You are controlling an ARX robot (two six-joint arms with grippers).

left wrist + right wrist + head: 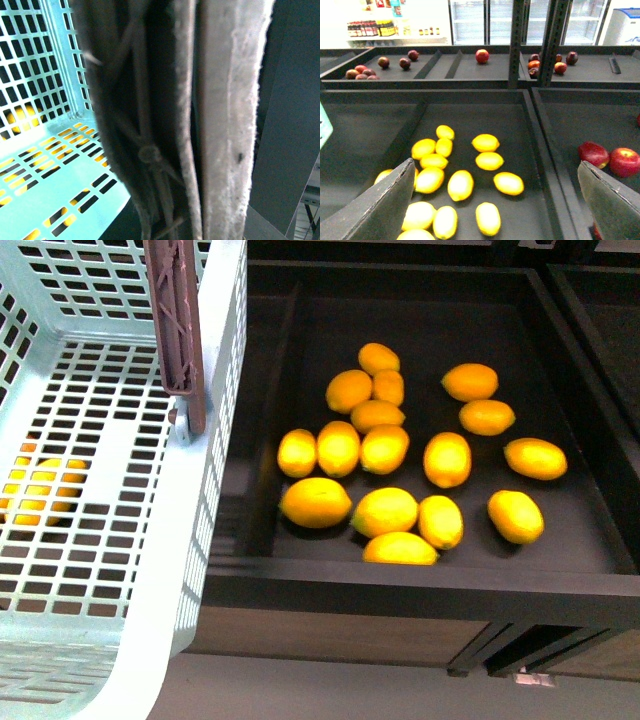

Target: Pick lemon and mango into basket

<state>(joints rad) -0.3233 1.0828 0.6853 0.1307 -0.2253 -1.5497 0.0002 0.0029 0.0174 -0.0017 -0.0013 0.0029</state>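
Observation:
The light blue-green basket (pixel 215 440) hangs at the left of the front view, its brown handle (pixel 178 330) rising out of frame. In the left wrist view my left gripper (pixel 170 150) is shut on that handle (pixel 148 155), above the lattice floor (pixel 55 165). Several lemons (pixel 385 510) lie in a black tray (pixel 420 585) right of the basket. My right gripper (pixel 495 210) hovers open over those lemons (pixel 460 185), its fingers (pixel 375 210) wide apart and holding nothing. I cannot pick out a mango for sure.
Yellow fruit (pixel 40 490) shows through the basket's floor slots. Round red fruits (pixel 594 152) sit in the neighbouring tray beyond a black divider (pixel 540 150). Far trays hold dark red and red-orange fruits (pixel 534 64), behind a shelf post (pixel 516 40).

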